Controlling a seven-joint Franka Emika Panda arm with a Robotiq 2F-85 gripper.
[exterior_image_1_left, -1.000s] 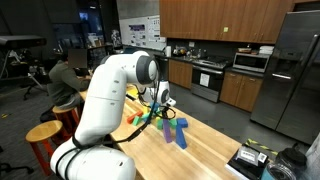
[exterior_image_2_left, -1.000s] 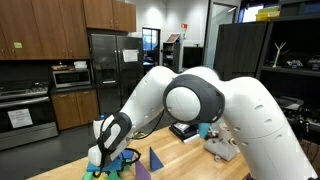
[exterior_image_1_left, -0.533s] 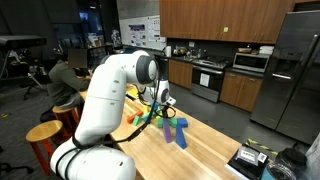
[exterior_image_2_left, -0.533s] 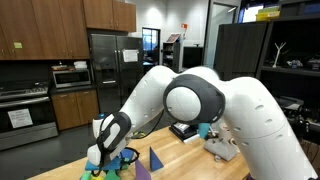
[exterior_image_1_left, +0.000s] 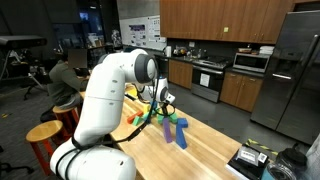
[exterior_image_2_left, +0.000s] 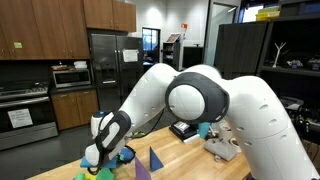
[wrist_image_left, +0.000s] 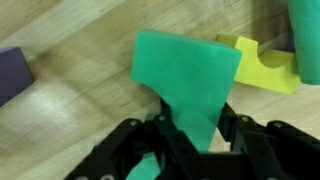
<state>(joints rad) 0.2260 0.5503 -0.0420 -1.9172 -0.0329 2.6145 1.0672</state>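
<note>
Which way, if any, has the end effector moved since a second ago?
Yes, slightly: the end effector has edged up.

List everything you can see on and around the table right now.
green block: one, green, held between the gripper's fingers
yellow block: one, yellow, on the table right of the green block in the wrist view
purple block: one, purple, at the wrist view's left edge
blue blocks: seemingly two, blue, upright on the table by the gripper
table: one, light wood
stools: two, wooden tops, beside the table
gripper: one, black, shut on the green block
</note>
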